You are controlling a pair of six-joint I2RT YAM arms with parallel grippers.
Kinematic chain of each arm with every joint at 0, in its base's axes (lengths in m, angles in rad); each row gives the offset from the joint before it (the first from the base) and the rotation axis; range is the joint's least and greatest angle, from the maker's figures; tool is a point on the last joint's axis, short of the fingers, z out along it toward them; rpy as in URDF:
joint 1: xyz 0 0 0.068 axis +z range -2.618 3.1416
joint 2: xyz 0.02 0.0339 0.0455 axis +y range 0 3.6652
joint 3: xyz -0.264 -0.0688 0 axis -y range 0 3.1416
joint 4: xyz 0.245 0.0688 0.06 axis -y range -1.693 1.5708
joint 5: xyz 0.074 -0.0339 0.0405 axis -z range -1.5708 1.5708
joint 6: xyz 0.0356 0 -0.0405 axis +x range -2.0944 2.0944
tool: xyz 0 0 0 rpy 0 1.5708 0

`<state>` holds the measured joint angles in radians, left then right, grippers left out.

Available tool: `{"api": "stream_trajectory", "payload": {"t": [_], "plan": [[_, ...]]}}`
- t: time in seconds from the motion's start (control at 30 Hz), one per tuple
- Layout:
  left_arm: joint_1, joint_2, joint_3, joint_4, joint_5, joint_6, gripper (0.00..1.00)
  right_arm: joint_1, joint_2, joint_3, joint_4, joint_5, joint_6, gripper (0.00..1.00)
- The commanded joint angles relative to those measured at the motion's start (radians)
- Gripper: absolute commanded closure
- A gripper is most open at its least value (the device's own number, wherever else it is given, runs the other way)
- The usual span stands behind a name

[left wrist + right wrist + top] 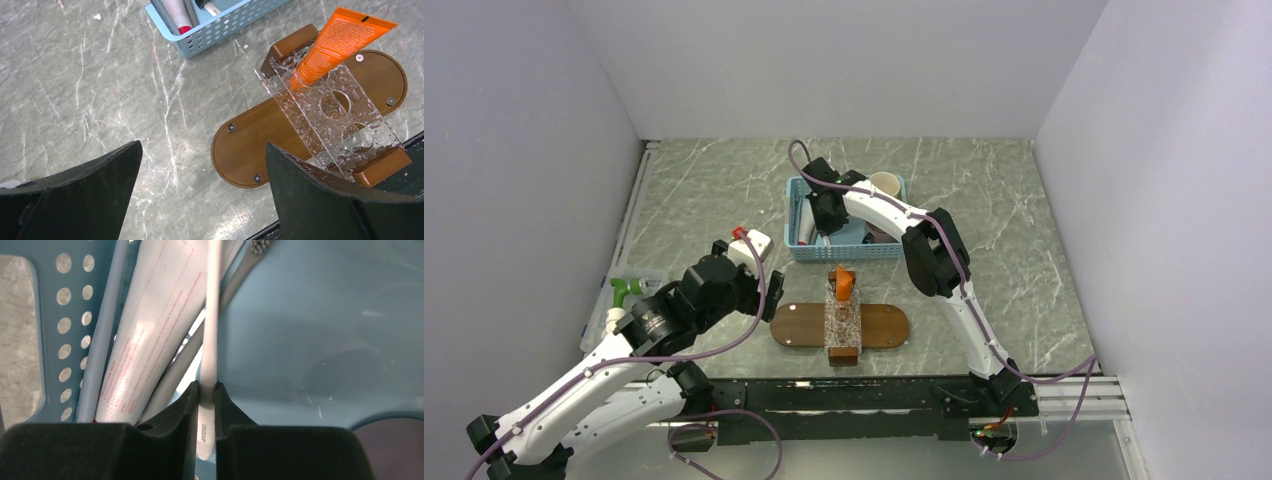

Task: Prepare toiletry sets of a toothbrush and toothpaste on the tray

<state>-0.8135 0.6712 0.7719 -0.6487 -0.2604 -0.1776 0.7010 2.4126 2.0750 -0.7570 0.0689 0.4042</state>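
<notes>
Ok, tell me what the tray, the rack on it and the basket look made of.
Tray: likely wood, brown with faint grain, smooth satin sheen, screw heads.
Rack: clear dimpled plastic, probably acrylic; the tray shows through it.
Basket: light-blue plastic, matte, with moulded round holes.

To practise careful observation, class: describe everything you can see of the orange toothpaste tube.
The toothpaste is a bright-orange soft tube with fine pale print, flat and wide at its crimped top end. It stands tilted, narrow end down, in an end hole of the clear textured holder on the brown tray. Nothing else touches it.
</notes>
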Motion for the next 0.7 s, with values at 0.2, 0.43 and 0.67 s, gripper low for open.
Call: {"api": "stream_trajectory", "payload": {"t": [0.2, 0.43, 0.67], "plan": [[-0.003, -0.020, 0.016, 0.025, -0.013, -0.004, 0.00, -0.006, -0.059, -0.028, 0.069, 0.009, -0.008, 1.00], [-0.004, -0.014, 0.019, 0.029, -0.008, -0.013, 0.01, -0.007, -0.161, -0.072, 0.125, 0.047, -0.017, 1.00], [-0.003, 0.022, 0.071, 0.032, -0.009, 0.008, 0.01, -0.008, -0.286, -0.128, 0.192, 0.069, -0.032, 1.00]]}}
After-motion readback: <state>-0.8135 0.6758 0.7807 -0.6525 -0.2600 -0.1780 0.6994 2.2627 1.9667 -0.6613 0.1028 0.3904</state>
